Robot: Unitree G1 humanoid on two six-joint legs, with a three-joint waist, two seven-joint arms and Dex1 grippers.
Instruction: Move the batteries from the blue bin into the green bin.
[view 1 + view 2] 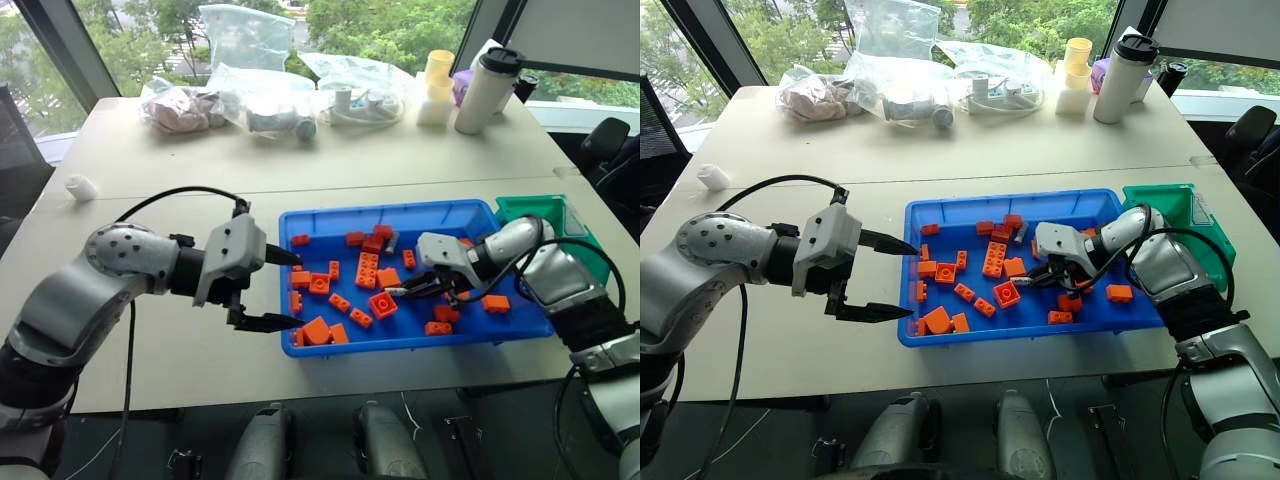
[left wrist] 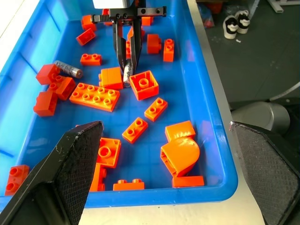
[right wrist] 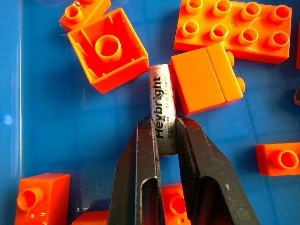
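The blue bin (image 1: 380, 212) lies on the table with many orange bricks (image 1: 367, 269) in it. My right gripper (image 3: 162, 124) reaches down into its middle and is shut on a silver battery (image 3: 161, 93) that lies on the bin floor between two bricks. In the left wrist view, that battery (image 2: 126, 75) shows under the right gripper (image 2: 129, 63). A second battery (image 2: 67, 69) lies near the bin's far wall. My left gripper (image 1: 298, 292) hangs open at the bin's left wall, holding nothing. The green bin (image 1: 545, 212) stands against the blue bin's right end.
Clear plastic bags (image 1: 262, 95) with parts lie along the back of the table. A white tumbler (image 1: 487, 90) and a yellow cup (image 1: 438, 75) stand at the back right. A small white object (image 1: 80, 187) lies at the left.
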